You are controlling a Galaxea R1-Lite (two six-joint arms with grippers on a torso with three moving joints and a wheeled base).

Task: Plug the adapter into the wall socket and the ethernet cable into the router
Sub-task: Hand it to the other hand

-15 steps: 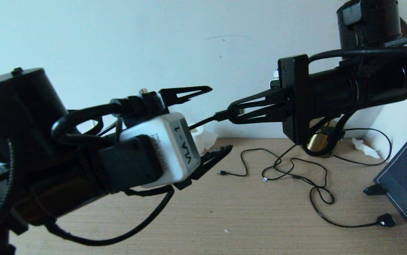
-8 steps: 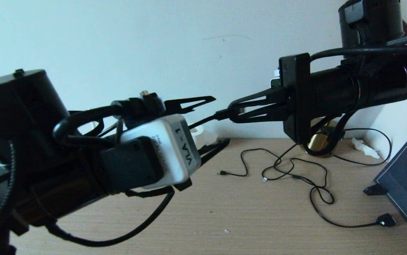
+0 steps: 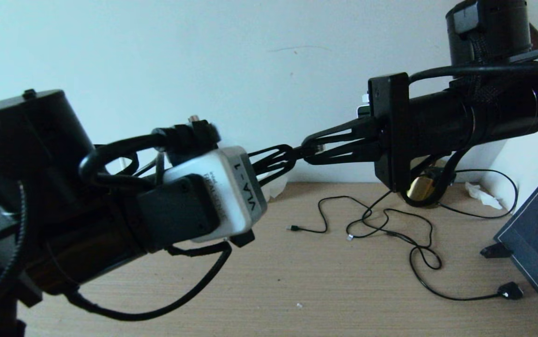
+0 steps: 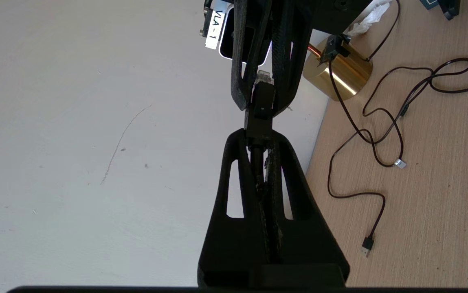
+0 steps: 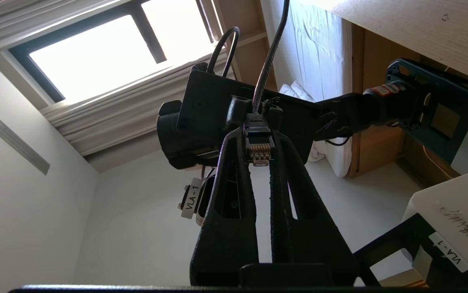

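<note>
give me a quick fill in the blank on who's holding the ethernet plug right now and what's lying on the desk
1. The right gripper is shut on the ethernet cable's clear ____.
2. The left gripper is ____ on the same cable, just behind the boot.
3. The two grippers meet tip to tip above the ____.
4. In the left wrist view, a ____-coloured cylinder stands on the desk by the wall.

Missing words: plug; shut; desk; gold
</note>
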